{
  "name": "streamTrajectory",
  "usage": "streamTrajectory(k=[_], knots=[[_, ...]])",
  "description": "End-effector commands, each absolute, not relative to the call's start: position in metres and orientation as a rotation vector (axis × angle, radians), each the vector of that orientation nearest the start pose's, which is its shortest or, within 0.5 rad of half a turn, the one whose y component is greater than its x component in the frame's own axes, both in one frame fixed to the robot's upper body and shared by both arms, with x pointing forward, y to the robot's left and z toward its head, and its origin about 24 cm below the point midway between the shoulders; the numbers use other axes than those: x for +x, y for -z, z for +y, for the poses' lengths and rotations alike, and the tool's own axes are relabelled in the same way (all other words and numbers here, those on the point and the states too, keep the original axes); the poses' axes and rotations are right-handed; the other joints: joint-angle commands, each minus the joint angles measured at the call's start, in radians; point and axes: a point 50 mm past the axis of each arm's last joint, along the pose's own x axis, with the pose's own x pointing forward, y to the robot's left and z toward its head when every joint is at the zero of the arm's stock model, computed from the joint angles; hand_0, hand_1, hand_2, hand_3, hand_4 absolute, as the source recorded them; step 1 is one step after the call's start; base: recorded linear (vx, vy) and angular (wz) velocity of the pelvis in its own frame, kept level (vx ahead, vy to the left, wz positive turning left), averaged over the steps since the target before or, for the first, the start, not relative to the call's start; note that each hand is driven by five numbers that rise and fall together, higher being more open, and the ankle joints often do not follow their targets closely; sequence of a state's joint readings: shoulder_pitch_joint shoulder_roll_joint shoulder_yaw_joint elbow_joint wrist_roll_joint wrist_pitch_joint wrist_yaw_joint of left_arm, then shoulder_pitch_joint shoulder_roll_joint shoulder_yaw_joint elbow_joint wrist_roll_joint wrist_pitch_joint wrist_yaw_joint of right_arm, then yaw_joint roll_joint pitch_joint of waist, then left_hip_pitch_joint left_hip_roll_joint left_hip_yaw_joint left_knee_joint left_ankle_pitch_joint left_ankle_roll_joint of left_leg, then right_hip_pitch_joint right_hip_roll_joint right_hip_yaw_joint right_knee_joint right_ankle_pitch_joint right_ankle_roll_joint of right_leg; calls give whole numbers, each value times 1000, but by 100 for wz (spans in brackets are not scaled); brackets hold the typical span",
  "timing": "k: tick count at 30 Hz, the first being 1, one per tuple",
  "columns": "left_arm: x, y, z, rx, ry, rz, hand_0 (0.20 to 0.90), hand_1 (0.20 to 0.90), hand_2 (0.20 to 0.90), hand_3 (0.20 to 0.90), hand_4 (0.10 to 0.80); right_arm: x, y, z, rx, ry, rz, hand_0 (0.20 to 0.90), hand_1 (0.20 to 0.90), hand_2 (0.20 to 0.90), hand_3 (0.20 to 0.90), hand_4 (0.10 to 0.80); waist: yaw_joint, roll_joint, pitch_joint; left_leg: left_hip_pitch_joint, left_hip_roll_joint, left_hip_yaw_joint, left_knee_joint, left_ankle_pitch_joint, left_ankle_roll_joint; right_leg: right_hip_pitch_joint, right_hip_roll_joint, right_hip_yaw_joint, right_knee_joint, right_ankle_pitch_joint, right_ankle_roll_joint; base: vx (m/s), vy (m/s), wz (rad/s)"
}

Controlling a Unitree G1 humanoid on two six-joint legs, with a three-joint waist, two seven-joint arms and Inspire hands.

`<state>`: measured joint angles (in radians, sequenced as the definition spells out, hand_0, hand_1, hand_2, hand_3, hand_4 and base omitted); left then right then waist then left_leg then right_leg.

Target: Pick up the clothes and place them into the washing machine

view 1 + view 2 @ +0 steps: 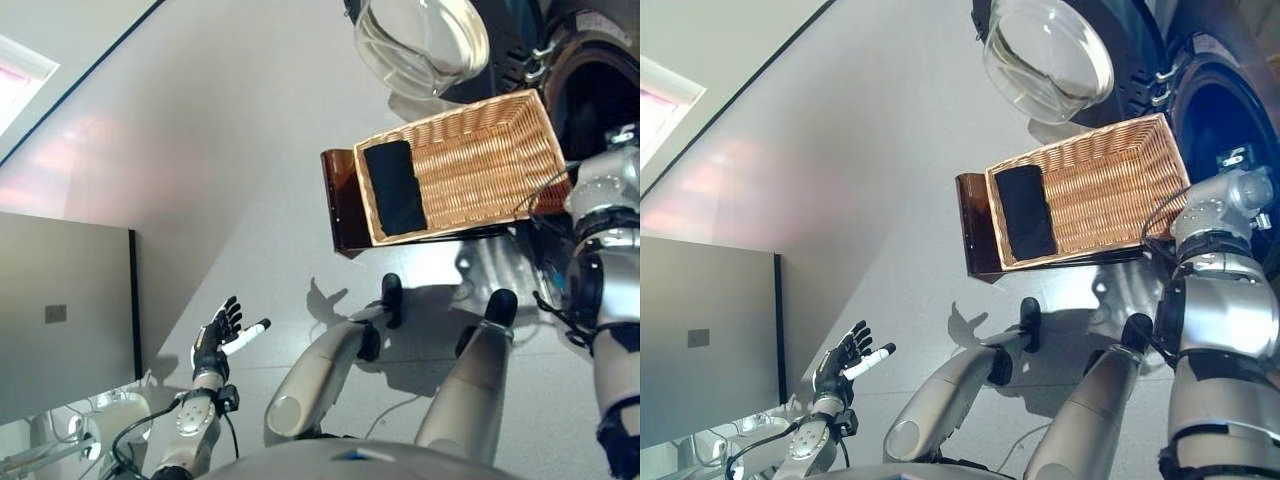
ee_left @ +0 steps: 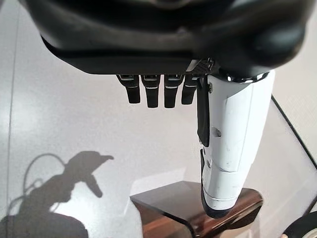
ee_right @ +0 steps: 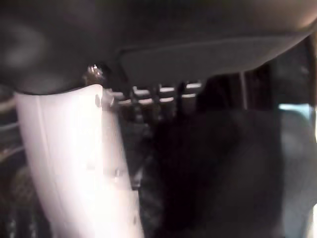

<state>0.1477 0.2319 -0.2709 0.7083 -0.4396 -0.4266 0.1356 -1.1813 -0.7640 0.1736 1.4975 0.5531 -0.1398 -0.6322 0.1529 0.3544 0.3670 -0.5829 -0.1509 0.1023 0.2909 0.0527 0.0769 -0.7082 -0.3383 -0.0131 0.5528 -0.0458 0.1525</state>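
At the far left a grey cabinet [image 1: 60, 310] is standing against the wall. Beside it the left hand [image 1: 217, 338] is hanging low over the floor [image 1: 250, 200], well apart from everything else; its fingers [image 2: 148, 91] are reaching out straight and spread, the white-covered thumb [image 2: 230, 144] is sticking out to the side, and nothing is sitting in the hand. Further right, a dark brown stand [image 1: 342, 205] is carrying a wicker basket [image 1: 490, 150]. A folded black cloth [image 1: 393, 187] is lying flat inside the basket at its left end, against the wall nearest the stand's upright side, and the remaining woven bottom is showing bare. Above the basket the washer door [image 1: 1048, 55], a round glass bowl in a dark ring, is standing swung open, and to its right the dark drum opening [image 1: 1225, 115] is gaping. The right arm is stretching up along the right edge toward that opening, with the wrist sitting level with the basket's right end. The right hand [image 3: 74, 163] is showing only in its own wrist view, as a white thumb cover before a dark, blurred mass; whether its fingers are apart, together or clamped on cloth, I cannot tell.
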Motion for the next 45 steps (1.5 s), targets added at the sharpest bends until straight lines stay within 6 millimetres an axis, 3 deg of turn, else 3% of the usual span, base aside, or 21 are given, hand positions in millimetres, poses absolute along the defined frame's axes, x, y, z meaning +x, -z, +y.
streamTrajectory(k=[1,10,12,15,16,17,22,23,24,25,27,30,35,36,38,40,41,45], knots=[[148,87,251,-3,-392,402,900,900,900,900,800,335,-348,-372,-779,1112,-422,900,900,900,900,800,21,-30,-74,-36,43,-13,35,-45,-82,57,63,-60,8,-70,-96,14,-13,4],[153,90,242,-30,-380,407,900,900,900,900,800,353,-295,-368,-588,1013,-280,900,900,900,900,800,13,-60,-56,-34,50,-17,26,-40,-84,72,73,-70,-9,-64,-94,4,-4,-4],[151,92,243,-32,-386,421,900,900,900,900,800,359,-280,-363,-507,973,-252,900,900,900,900,800,12,-70,-50,-31,52,-17,26,-41,-83,77,76,-70,-11,-62,-93,-3,-24,6],[151,95,242,-24,-377,440,900,900,900,900,800,369,-241,-351,-391,894,-179,900,900,900,900,800,14,-83,-41,-25,56,-20,26,-42,-82,87,79,-76,-18,-58,-93,0,-27,4],[151,95,242,-23,-377,440,900,900,900,900,800,369,-241,-351,-391,895,-179,900,900,900,900,800,14,-83,-41,-25,56,-20,26,-42,-82,87,79,-76,-18,-58,-93,0,0,0],[152,95,243,-12,-372,446,900,900,900,900,800,372,-217,-344,-324,856,-139,900,900,900,900,800,16,-91,-37,-22,59,-22,28,-43,-82,97,79,-83,-22,-58,-93,10,-25,-3],[155,97,245,25,-369,464,900,900,900,900,800,378,-147,-308,-119,749,-31,900,900,900,900,800,22,-119,-26,-6,67,-31,26,-42,-83,125,85,-103,-38,-55,-92,9,-45,-4],[156,96,246,32,-369,463,900,900,900,900,800,380,-137,-297,-81,722,-16,900,900,900,900,800,22,-127,-25,0,70,-33,26,-42,-83,131,87,-108,-40,-54,-93,20,-64,7],[157,99,246,46,-368,480,900,900,900,900,800,380,-112,-277,-34,663,29,900,900,900,900,800,24,-142,-23,7,74,-39,25,-43,-83,144,92,-114,-50,-52,-93,20,-52,12],[157,99,246,48,-369,481,900,900,900,900,800,380,-111,-277,-34,663,30,900,900,900,900,800,24,-143,-23,9,74,-39,25,-43,-83,146,92,-114,-51,-51,-93,22,-40,16],[158,101,247,64,-370,498,900,900,900,900,800,376,-80,-248,2,573,88,900,900,900,900,800,26,-168,-21,24,81,-45,18,-41,-85,168,97,-128,-65,-47,-92,18,-45,6],[157,101,247,60,-373,502,900,900,900,900,800,372,-66,-235,61,543,101,900,900,900,900,800,24,-183,-19,42,85,-50,9,-40,-86,190,100,-140,-80,-45,-92,14,-37,8],[150,111,243,105,-349,568,900,900,900,900,800,348,-24,-211,137,473,150,900,900,900,900,800,11,-234,-32,100,105,-56,-40,-1,-85,270,116,-180,-155,-3,-92,5,-37,6],[142,118,241,141,-336,620,900,900,900,900,800,331,-5,-206,72,428,179,900,900,900,900,800,-2,-257,-45,143,112,-60,-67,5,-87,316,125,-190,-191,5,-86,119,-54,5],[139,121,241,152,-335,636,900,900,900,900,800,321,3,-205,56,401,187,900,900,900,900,800,-9,-268,-55,161,115,-61,-80,7,-89,339,129,-197,-212,9,-84,75,-38,-4],[129,129,240,165,-343,698,900,900,900,900,800,296,23,-205,35,371,215,900,900,900,900,800,-32,-302,-81,212,126,-60,-114,14,-93,396,142,-204,-264,21,-74,96,-52,-5],[121,134,238,178,-336,741,900,900,900,900,800,274,40,-208,6,348,261,900,900,900,900,800,-50,-320,-102,247,129,-56,-135,15,-92,427,149,-206,-294,28,-69,108,-64,-14],[106,143,231,201,-299,816,900,900,900,900,800,209,88,-219,-43,357,466,900,900,900,900,800,-84,-348,-161,325,141,-40,-189,18,-95,507,161,-209,-383,56,-53,56,-41,-16]])
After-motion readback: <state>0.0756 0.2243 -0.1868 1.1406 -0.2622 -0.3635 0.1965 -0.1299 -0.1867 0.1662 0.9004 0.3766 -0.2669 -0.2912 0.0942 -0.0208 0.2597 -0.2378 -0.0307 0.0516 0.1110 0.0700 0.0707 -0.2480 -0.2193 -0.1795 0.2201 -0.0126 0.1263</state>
